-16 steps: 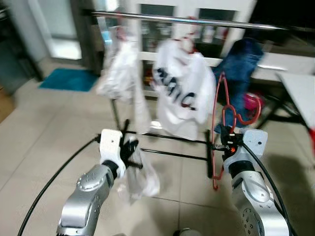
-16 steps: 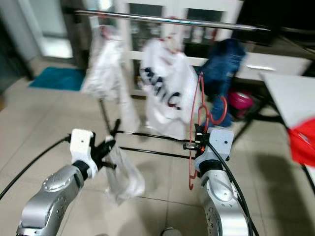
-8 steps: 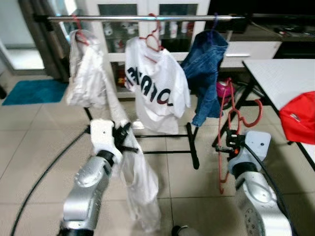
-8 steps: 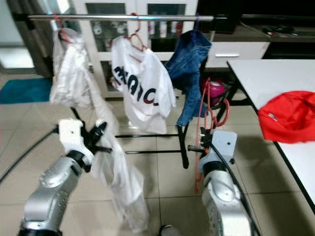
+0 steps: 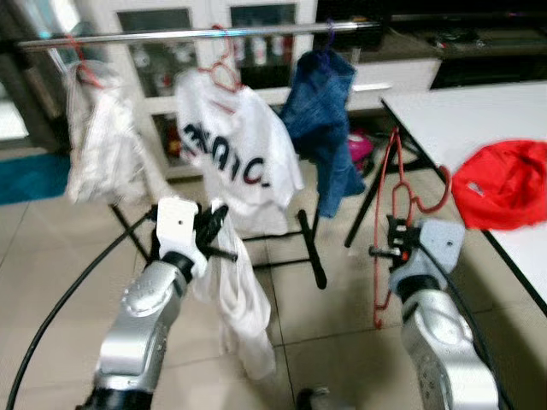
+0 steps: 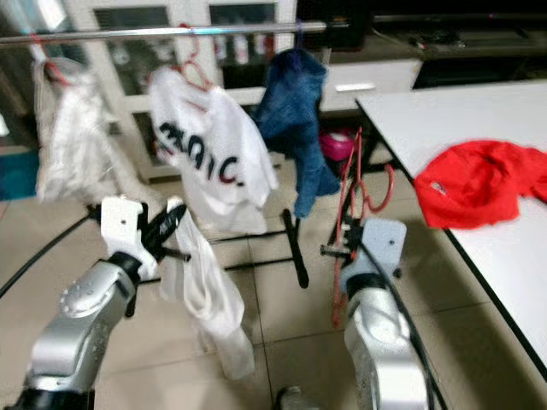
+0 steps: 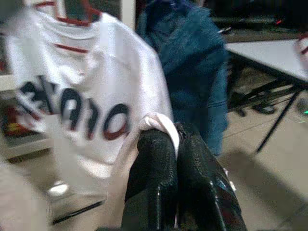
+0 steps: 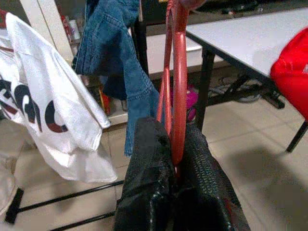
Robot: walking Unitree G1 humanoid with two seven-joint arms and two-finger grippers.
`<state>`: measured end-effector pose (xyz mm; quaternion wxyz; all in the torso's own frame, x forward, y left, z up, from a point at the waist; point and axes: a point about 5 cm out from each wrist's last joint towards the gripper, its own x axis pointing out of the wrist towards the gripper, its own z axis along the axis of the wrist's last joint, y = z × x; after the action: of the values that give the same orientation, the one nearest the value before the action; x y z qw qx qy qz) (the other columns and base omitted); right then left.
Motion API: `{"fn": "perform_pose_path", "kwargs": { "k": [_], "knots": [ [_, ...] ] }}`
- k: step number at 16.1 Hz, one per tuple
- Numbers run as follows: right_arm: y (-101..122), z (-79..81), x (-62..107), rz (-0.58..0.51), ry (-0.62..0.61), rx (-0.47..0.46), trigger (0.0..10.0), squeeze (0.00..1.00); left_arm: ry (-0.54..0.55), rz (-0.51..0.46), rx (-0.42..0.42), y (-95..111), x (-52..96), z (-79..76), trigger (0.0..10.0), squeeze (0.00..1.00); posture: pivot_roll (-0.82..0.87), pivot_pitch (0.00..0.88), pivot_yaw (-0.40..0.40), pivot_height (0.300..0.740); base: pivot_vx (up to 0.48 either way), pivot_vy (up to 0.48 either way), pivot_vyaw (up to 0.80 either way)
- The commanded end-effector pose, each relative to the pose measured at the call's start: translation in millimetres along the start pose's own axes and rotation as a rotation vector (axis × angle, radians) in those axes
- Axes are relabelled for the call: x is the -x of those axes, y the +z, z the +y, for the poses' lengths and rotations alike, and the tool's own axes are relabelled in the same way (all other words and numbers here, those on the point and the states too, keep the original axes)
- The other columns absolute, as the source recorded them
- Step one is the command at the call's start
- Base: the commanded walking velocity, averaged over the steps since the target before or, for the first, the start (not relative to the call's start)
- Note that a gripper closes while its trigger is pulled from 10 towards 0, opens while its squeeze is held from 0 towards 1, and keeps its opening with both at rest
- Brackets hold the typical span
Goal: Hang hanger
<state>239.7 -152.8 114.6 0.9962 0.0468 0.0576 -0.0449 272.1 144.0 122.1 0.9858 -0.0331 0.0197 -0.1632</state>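
The right hand is clamped tight on a red wire hanger, held upright with its hook above the fingers, well below and to the right of the silver clothes rail. The left hand is pinched shut on a limp white garment that dangles toward the tiled floor.

Compared with a second ago the view has swung and steadied: the rack now sits up and to the left, and the white tabletop with its crumpled red cloth has come into sight on the right. Both grips look the same as before.

On the rail hang a white bundle, a white printed T-shirt and a blue denim piece. My read: carrying is still under way, and the hanger still needs lifting to the bar.
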Motion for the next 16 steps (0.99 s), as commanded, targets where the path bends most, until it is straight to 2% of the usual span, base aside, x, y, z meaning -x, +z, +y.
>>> {"fn": "perform_pose_path", "kwargs": {
  "k": [1,3,5,6,8,10,12,14,15,16],
  "knots": [
    [4.0,-0.3,1.5,-0.018,-0.003,-0.002,10.0,0.0,-0.006,-0.038,0.006,7.6,-0.3,-3.1,10.0,0.0,-0.09,0.0,0.051,0.74,0.0,0.0,-0.8],
    [4.5,2.1,2.6,-0.015,0.02,-0.001,10.0,0.0,0.031,-0.037,0.033,1.4,3.3,-1.1,10.0,0.0,-0.1,0.0,0.053,0.74,0.0,0.0,-0.8],
    [6.7,1.8,1.7,-0.033,0.022,0.009,10.0,0.0,0.075,-0.093,0.011,7.5,1.4,-0.1,10.0,0.0,-0.1,0.0,0.048,0.74,0.0,0.0,-0.8],
    [6.3,2.5,0.6,-0.032,0.03,0.008,10.0,0.0,0.056,-0.075,0.028,6.5,0.1,-0.4,10.0,0.0,-0.1,0.0,0.053,0.74,0.0,0.0,-0.8],
    [6.0,2.4,5.2,-0.035,0.029,-0.027,10.0,0.0,0.029,-0.061,0.004,5.2,0.3,-1.2,10.0,0.0,-0.1,0.0,0.048,0.74,0.0,0.0,-0.8],
    [8.1,2.1,7.0,-0.037,0.021,-0.019,10.0,0.0,0.055,-0.125,-0.052,14.7,5.0,4.8,10.0,0.0,-0.1,0.0,0.047,0.74,0.0,0.0,-0.8],
    [11.0,-0.2,5.0,-0.05,0.009,-0.032,10.0,0.0,0.054,-0.157,-0.048,24.4,2.2,10.5,10.0,0.0,-0.1,0.0,0.05,0.74,0.0,0.0,-0.8],
    [11.0,-4.3,-0.6,-0.042,-0.014,-0.012,10.0,0.0,-0.05,-0.091,-0.025,20.4,-2.0,7.6,10.0,0.0,-0.1,0.0,0.054,0.74,0.0,0.0,-0.8],
    [11.5,-4.9,-0.6,-0.035,-0.005,-0.004,10.0,0.0,-0.032,-0.014,-0.035,12.6,-1.9,9.4,10.0,0.0,-0.1,0.0,0.052,0.74,0.0,0.0,-0.8],
    [12.8,-4.6,0.9,-0.034,0.003,0.005,10.0,0.0,0.004,0.007,-0.049,9.5,0.5,11.9,10.0,0.0,-0.1,0.0,0.047,0.74,0.0,0.0,-0.8]
  ]
}}
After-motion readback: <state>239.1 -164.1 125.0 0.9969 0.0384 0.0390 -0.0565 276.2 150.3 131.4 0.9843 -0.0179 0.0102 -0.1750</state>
